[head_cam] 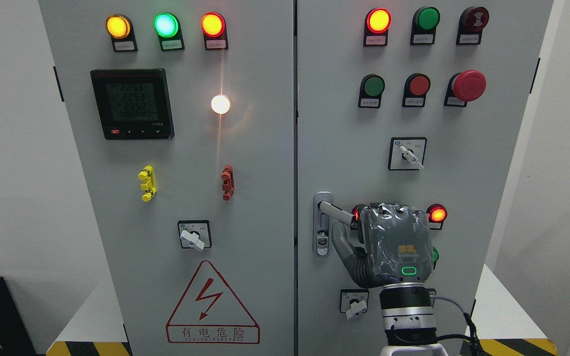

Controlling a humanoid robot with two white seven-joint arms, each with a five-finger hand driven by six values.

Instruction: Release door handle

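Observation:
The silver door handle sits on the left edge of the right cabinet door. Its lever is swung out to the right from its base plate. My right hand, wrapped in grey covering, comes up from the bottom edge and covers the lever's far end. Its fingers curl over the lever toward the door, and the thumb lies just below it. The fingertips themselves are hidden behind the back of the hand. My left arm is out of view.
The grey two-door cabinet carries lit indicator lamps, push buttons, a red emergency stop, rotary switches and a meter. A lit red lamp and a rotary switch sit close to my hand. Hazard-striped tape marks the floor.

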